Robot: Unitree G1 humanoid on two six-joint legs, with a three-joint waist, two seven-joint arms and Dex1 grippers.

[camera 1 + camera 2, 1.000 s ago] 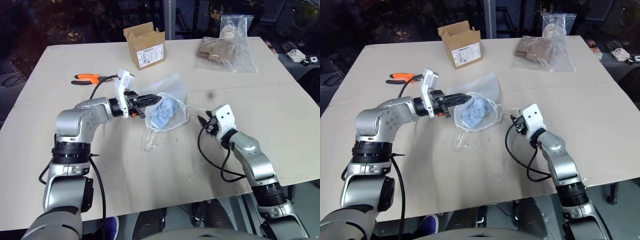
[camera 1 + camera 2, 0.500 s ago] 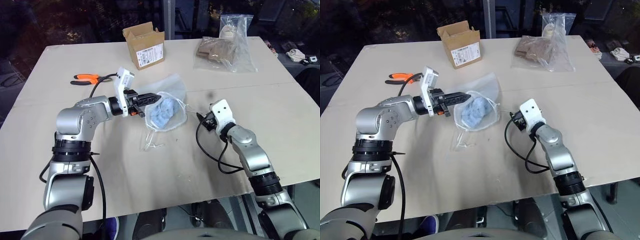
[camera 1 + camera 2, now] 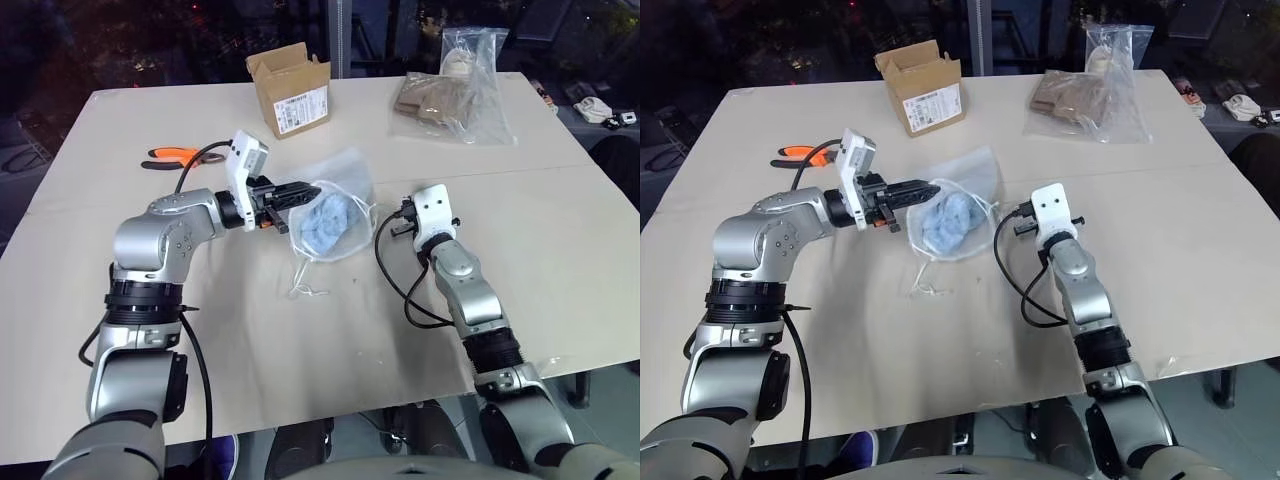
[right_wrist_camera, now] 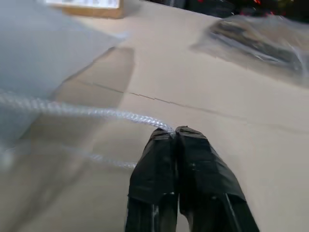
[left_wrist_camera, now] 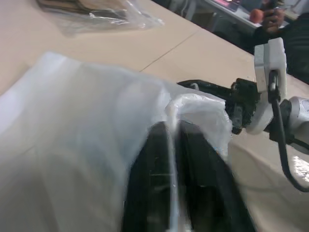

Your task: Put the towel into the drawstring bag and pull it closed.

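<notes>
From the left eye view, we see the bag (image 3: 330, 215) lying mid-worktop (image 3: 300, 340), the blue towel (image 3: 328, 222) showing through its thin fabric. The left gripper (image 3: 300, 195) reaches in level from the left and pinches the bag's rim. The right gripper (image 3: 397, 228) sits just right of the bag, at the cord (image 3: 372, 212). A loose loop of cord trails on the near side of the bag. Further back stand a cardboard box (image 3: 291, 90) and a plastic bag (image 3: 455, 90) of tan items; orange pliers (image 3: 172, 157) lie off to the left.

The right eye view gives us the same layout, bag between the two grippers.

In the left wrist view, the black fingers (image 5: 193, 169) stand nearly together with a thin fold of white fabric clamped between them, and the other arm's gripper shows beyond the bag.

In the right wrist view, the fingers (image 4: 193, 164) are pressed together, nipping the twisted white cord, which runs taut from the fingertips toward the bag.
</notes>
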